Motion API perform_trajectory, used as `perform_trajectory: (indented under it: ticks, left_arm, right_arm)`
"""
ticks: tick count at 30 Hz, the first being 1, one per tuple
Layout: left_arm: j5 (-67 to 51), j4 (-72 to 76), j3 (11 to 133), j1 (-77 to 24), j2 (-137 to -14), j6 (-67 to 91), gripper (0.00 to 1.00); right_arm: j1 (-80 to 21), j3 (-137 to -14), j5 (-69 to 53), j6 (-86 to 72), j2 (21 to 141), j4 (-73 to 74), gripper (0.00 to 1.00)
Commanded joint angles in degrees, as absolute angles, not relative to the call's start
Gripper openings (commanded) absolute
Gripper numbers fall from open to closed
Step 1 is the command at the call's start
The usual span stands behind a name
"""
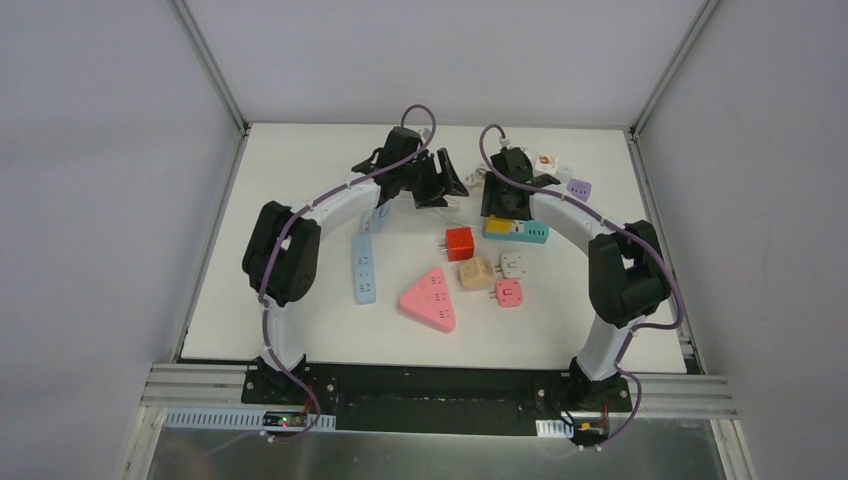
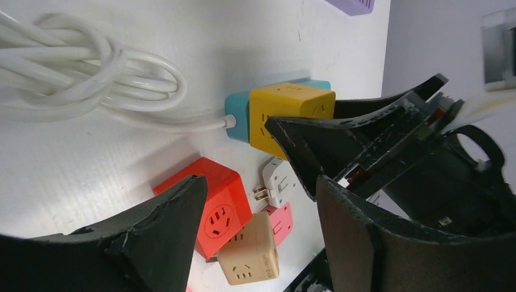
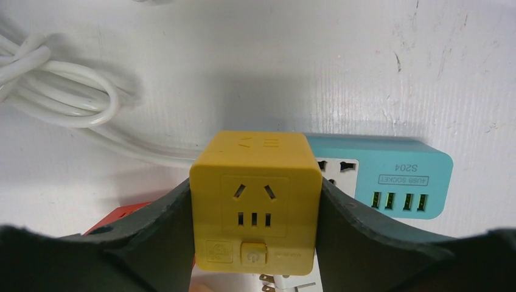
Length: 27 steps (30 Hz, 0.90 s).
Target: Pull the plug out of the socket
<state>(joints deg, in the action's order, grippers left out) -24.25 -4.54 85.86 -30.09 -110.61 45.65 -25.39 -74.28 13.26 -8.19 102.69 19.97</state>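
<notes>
White tabletop (image 1: 300, 330) ringed by grey walls carries a teal plastic power strip (image 3: 389, 176) in its far half, nearer the right edge, with a yellow cube-shaped plug adaptor (image 3: 255, 164) seated in the end towards the middle. The right gripper (image 3: 255, 231) is clamped on the cube's two side faces, while the left gripper (image 2: 255, 201) hangs spread wide, holding nothing. Hard, smooth and light, the cube will probably bind at its prongs, so a firm squeeze on the flat sides suits, and the light strip may lift with it.

A lab test cell: white table (image 1: 560, 335) walled by grey panels (image 1: 100, 200).
</notes>
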Motion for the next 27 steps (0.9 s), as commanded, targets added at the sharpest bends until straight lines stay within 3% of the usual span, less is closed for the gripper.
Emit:
perform_trajectory:
  ticks: [1, 3, 10, 18, 27]
  left_arm:
    - [-27.45, -1.55, 88.69, -31.96, -113.12, 47.18, 0.69]
    - [-27.08, -0.96, 88.51, -32.65, -113.10, 46.73, 0.71]
    - [-20.55, -2.58, 88.90, -35.06, -111.08, 42.03, 0.82]
    - [2.69, -18.19, 100.64, -44.09, -114.18, 32.49, 0.91]
    - [16.05, -30.95, 117.57, -49.52, -125.91, 33.57, 0.95]
  right_arm:
    - [-24.93, -77.86, 13.43, -8.50, 101.93, 20.89, 0.55]
    - [-24.29, -77.50, 10.92, -10.19, 99.81, 20.49, 0.67]
    - [-18.58, -72.90, 3.14, -16.74, 89.28, 17.04, 0.83]
    - [-10.45, -62.72, 9.81, -19.04, 84.42, 17.93, 0.90]
    - [-3.35, -55.01, -2.71, -19.42, 89.16, 12.16, 0.93]
